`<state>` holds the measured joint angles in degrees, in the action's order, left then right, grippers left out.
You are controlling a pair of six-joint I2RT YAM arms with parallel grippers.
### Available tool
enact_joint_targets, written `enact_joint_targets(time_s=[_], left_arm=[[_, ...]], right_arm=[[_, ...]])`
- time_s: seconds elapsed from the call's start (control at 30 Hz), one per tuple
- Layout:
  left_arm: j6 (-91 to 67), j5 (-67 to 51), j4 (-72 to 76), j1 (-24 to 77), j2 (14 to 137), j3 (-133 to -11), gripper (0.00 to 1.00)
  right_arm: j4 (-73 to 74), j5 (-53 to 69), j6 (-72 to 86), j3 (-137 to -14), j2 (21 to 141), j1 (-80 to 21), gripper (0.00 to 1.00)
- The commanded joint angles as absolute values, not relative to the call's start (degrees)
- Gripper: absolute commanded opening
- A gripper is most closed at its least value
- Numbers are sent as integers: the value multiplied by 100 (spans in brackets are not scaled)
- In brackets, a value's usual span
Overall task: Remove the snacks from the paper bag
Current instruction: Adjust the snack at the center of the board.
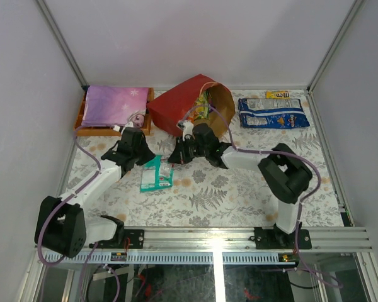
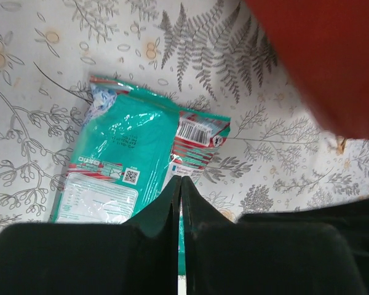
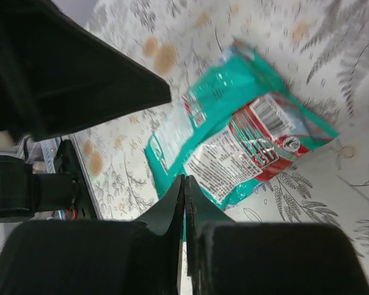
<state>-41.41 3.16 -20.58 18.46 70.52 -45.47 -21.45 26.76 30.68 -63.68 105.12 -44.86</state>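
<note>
The red paper bag (image 1: pixel 179 104) lies on its side at the back, its brown mouth facing right, with colourful snacks (image 1: pixel 203 104) showing inside. A teal packet (image 1: pixel 156 173) lies flat on the patterned table in front of it. My left gripper (image 1: pixel 148 157) hovers at the packet's upper left and my right gripper (image 1: pixel 177 156) at its upper right. Both are shut with nothing between the fingers. The left wrist view shows the teal packet (image 2: pixel 129 153) just beyond the left gripper (image 2: pixel 181 179), with the red bag (image 2: pixel 323 55) at upper right. The right gripper (image 3: pixel 185 178) hangs above the same packet (image 3: pixel 240 138).
A blue-white bag (image 1: pixel 272 113) and a small yellow bar (image 1: pixel 277 94) lie at the back right. An orange tray (image 1: pixel 82 118) holding a flat purple item (image 1: pixel 113 104) stands at the back left. The left arm's black body (image 3: pixel 67 74) fills the right wrist view's upper left.
</note>
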Motion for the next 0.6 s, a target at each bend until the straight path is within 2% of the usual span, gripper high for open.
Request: enact_joint_targets(time_s=[0.0,0.23,0.57], left_arm=[[-4288,-224,-584,1855,7071,-3971,0],[-4464,-609,743,1857,7997,-3275,0],[-4466,-42,676,1916,8684,-2853,0]], right_arm=[[-2770,3257,3529,-6601,11084,-4711,0],[-1962,3269,3349,-6999,11860,-4807,0],[-742,2370,2704,-6961,11601,-4807,0]])
